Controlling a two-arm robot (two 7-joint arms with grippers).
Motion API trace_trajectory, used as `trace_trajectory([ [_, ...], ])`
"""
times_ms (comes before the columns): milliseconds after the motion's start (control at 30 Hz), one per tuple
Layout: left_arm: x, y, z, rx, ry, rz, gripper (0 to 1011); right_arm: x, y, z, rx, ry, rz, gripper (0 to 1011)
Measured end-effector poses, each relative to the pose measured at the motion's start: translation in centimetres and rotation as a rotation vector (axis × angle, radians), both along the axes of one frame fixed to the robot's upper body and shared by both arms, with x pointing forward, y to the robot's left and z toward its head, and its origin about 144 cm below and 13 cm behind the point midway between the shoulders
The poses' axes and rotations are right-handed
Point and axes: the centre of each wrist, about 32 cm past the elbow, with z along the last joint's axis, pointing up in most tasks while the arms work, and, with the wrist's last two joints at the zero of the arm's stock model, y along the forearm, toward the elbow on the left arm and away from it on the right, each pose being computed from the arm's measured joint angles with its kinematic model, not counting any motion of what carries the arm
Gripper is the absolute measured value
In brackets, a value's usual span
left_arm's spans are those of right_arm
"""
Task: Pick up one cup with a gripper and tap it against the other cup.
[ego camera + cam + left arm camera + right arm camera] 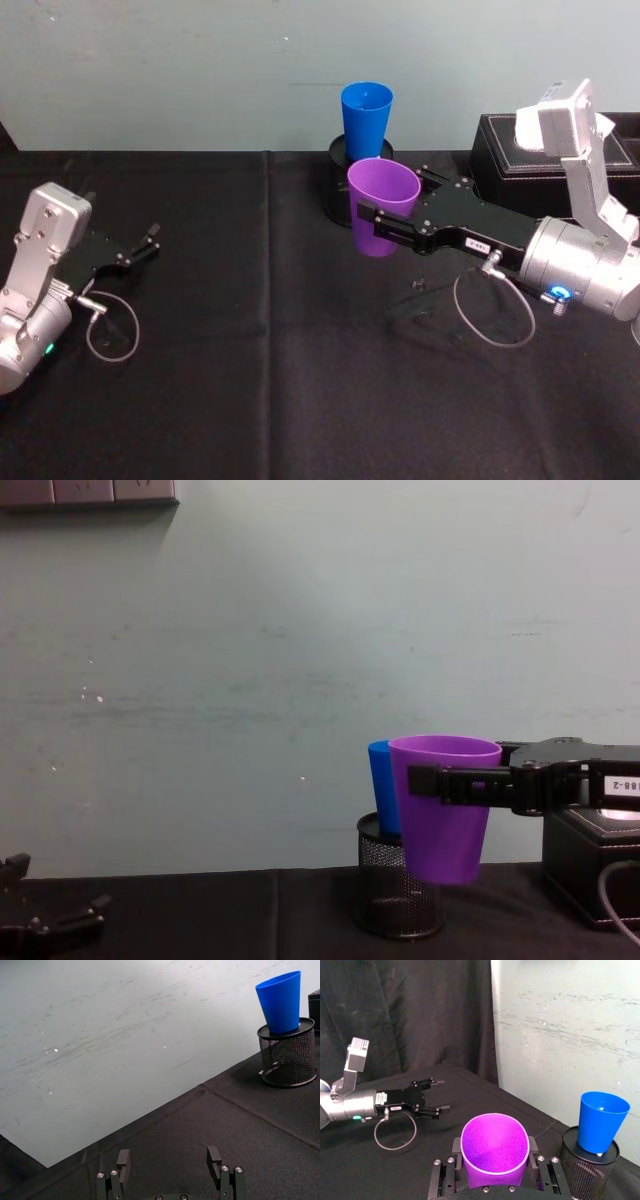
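The right gripper (384, 226), reaching in from the desk's (280, 380) right edge, is clamped around the purple cup (382, 195) and holds it upright, clear of the black cloth. The cup hangs near the middle of the desk's far edge, just in front of the blue cup (366, 118); the right wrist view shows a gap between them. The blue cup stands on an upturned black mesh pot (385, 892) by the wall. The left gripper (140, 250) rests near the left edge, its fingers (123, 1162) spread with nothing between them.
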Motion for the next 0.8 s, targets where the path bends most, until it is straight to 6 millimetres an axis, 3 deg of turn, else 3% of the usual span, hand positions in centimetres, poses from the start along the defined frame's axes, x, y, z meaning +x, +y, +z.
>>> trace_trajectory([
  [800, 0.00, 0.00, 0.00, 0.000, 0.000, 0.000, 1005, 0.00, 0.00, 0.00, 0.000, 0.000, 0.000, 734],
])
